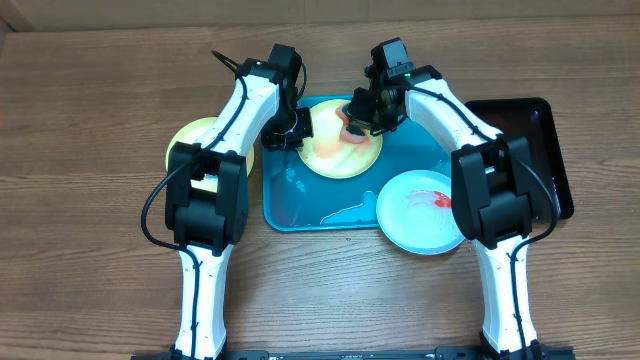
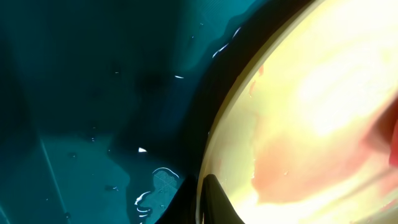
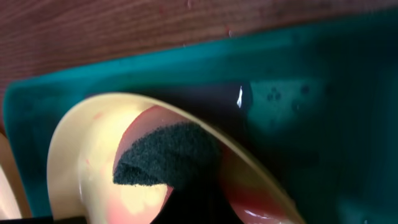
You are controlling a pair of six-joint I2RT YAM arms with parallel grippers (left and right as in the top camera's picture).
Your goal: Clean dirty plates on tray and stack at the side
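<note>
A cream plate (image 1: 335, 155) smeared with red sauce sits tilted at the back of the turquoise tray (image 1: 290, 210). My left gripper (image 1: 290, 133) is shut on its left rim. In the left wrist view the plate (image 2: 311, 112) has its edge pinched by the gripper (image 2: 200, 202). My right gripper (image 1: 366, 112) is shut on a dark scrubbing sponge (image 3: 165, 155), which presses on the plate's (image 3: 78, 155) face. A pale blue-white plate (image 1: 415, 215) with a red smear overlaps the tray's front right corner. A second cream plate (image 1: 195, 140) lies on the table to the left, partly under my left arm.
A black tray (image 1: 545, 150) stands at the right, beside my right arm. Water pools on the turquoise tray's floor (image 2: 155, 183) near its front. Bare wooden table (image 1: 90, 150) surrounds everything.
</note>
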